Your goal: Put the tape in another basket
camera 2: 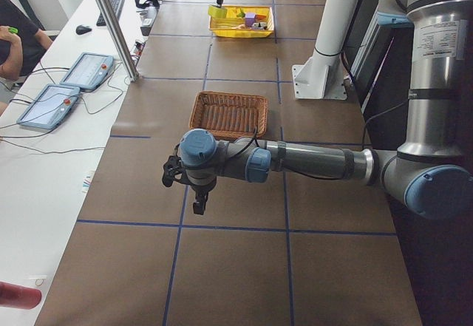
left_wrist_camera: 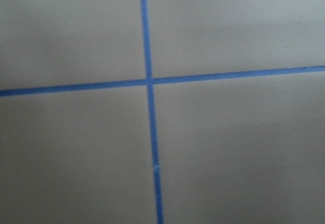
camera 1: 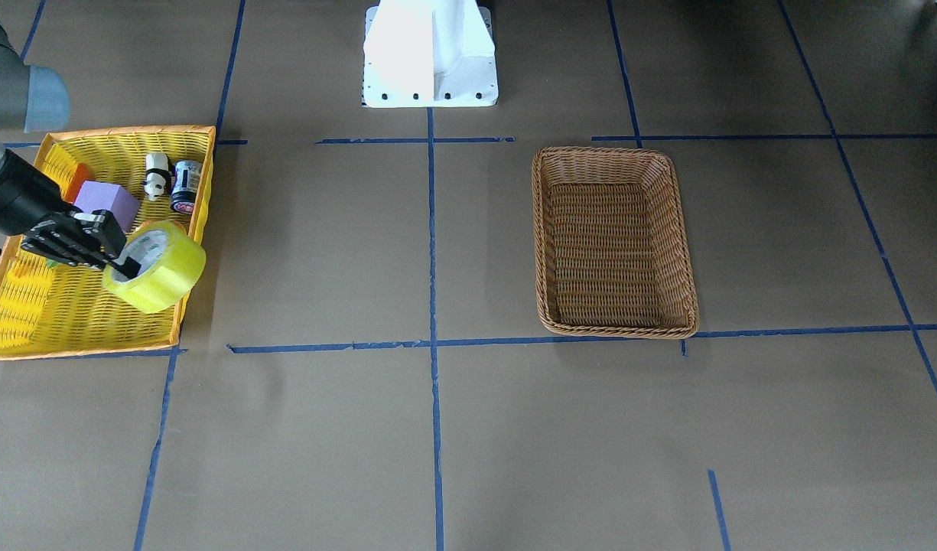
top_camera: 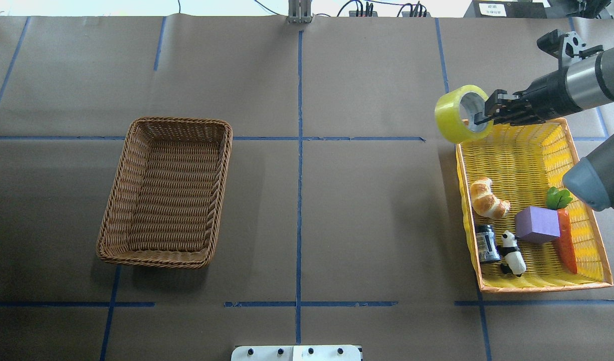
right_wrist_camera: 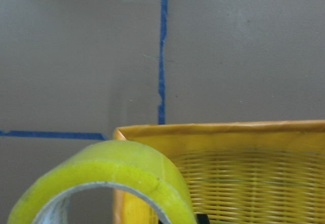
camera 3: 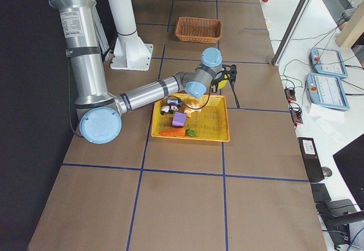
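Note:
The tape [top_camera: 457, 118], a yellow roll with a white core, is held by my right gripper [top_camera: 482, 119], which is shut on the roll's wall with one finger inside the core. The roll hangs above the far corner of the yellow tray [top_camera: 537, 289], lifted off its floor; it also shows in the front view [camera 1: 162, 269] and the right wrist view [right_wrist_camera: 117, 176]. The brown wicker basket [top_camera: 179, 122] stands empty on the other half of the table. My left gripper [camera 2: 199, 206] shows only in the left side view, low over bare table; I cannot tell whether it is open or shut.
In the yellow tray lie a croissant [top_camera: 487, 198], a purple block [top_camera: 537, 224], a carrot [top_camera: 566, 240], a panda figure [top_camera: 513, 253] and a small can [top_camera: 486, 243]. The white robot base [camera 1: 430, 53] stands at the table's robot side. Blue tape lines cross the brown table.

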